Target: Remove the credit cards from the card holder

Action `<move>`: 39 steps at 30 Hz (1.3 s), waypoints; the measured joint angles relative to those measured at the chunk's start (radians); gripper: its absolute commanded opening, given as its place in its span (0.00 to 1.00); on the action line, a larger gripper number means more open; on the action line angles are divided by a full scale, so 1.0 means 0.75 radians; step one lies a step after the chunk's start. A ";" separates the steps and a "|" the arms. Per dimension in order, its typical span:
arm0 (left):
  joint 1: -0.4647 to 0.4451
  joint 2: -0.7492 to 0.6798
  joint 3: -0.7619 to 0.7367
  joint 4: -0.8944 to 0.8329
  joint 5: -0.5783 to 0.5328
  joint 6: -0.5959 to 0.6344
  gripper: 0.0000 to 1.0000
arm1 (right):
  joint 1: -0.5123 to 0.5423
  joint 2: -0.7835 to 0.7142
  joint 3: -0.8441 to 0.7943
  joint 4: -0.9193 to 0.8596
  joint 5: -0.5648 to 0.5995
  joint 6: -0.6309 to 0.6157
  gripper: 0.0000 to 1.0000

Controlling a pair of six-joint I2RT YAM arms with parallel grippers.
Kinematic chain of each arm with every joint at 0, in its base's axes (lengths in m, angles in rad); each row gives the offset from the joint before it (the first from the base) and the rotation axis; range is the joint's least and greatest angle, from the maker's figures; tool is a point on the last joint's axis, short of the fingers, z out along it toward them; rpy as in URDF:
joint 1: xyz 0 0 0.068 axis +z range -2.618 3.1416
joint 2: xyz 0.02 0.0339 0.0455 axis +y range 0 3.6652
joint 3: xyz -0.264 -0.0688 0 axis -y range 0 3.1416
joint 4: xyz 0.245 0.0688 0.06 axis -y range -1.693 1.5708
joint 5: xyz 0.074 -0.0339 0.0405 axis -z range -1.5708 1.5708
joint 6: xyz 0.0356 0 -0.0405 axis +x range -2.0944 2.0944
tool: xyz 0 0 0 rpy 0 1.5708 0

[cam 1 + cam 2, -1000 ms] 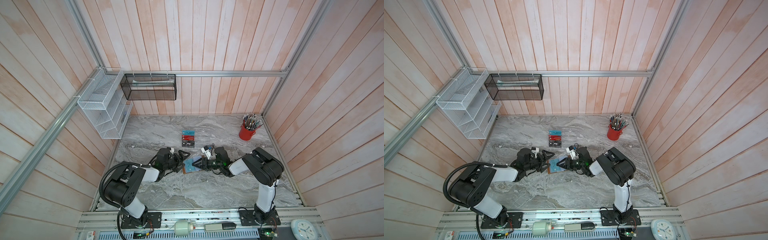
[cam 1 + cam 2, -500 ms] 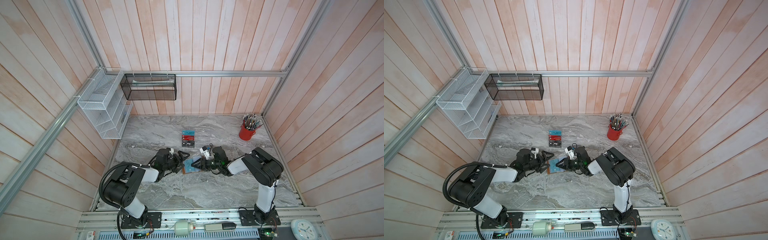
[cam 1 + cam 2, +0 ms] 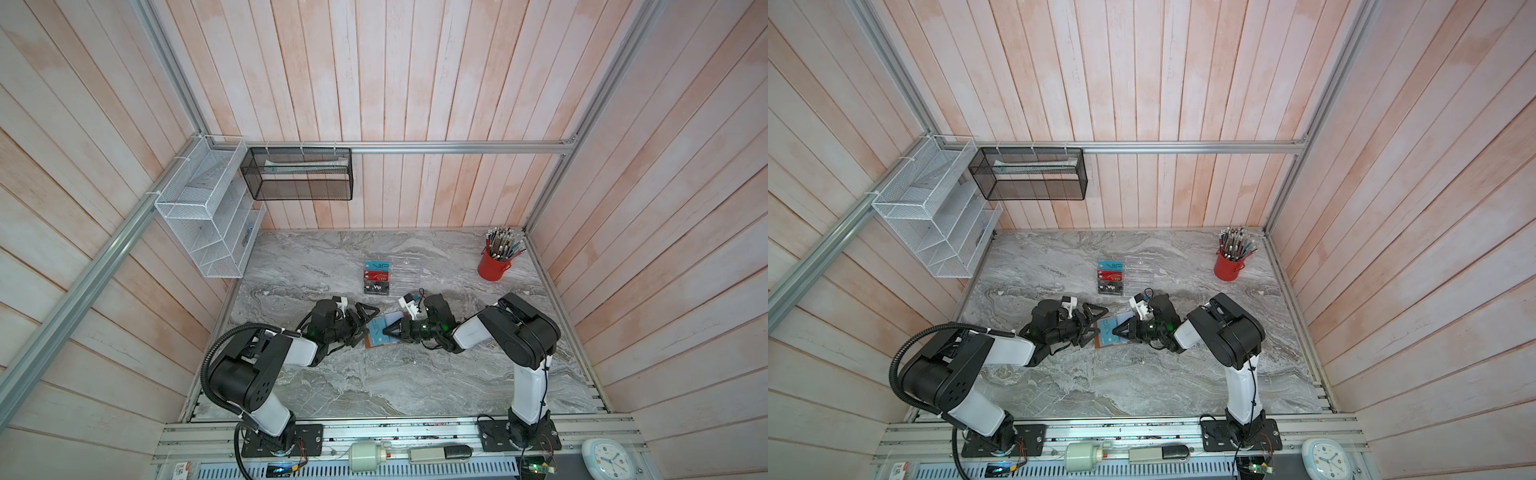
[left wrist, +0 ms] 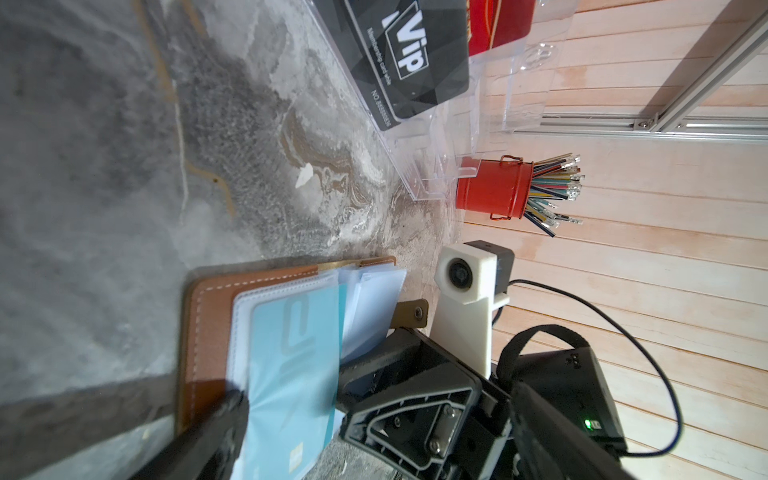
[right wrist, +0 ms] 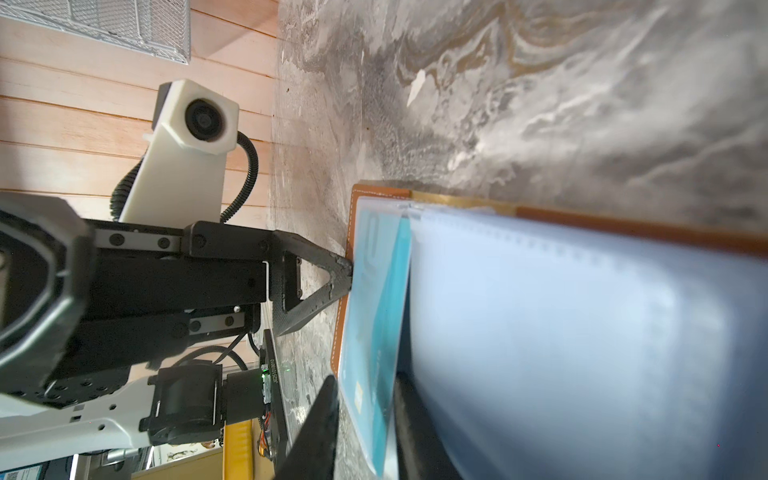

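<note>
Released left fingers (image 5: 332, 278) touch the card holder (image 4: 208, 316) at its edge, right fingers (image 5: 320, 415) straddle its teal card (image 5: 374, 311), grip untellable, loose sleeves (image 5: 561, 332) crowding, clear rack (image 3: 405, 272) beyond.

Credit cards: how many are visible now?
4. A teal card, a red card and a black card in the clear rack; a second teal card in the open wallet. Sleeves may hide more.

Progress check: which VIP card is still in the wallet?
The pale teal card in a clear sleeve of the brown card holder; the darker teal card, red card and black card sit in the acrylic rack.
</note>
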 measured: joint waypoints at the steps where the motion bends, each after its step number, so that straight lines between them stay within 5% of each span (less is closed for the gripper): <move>1: 0.000 0.000 0.000 0.001 0.000 0.000 1.00 | 0.000 0.001 0.000 -0.001 0.000 0.002 0.21; 23: 0.003 0.008 -0.007 0.020 0.004 0.001 1.00 | -0.014 0.001 -0.018 0.028 -0.009 0.023 0.00; 39: 0.003 0.021 -0.007 0.039 0.010 0.006 1.00 | -0.036 -0.005 -0.035 0.027 -0.020 0.023 0.00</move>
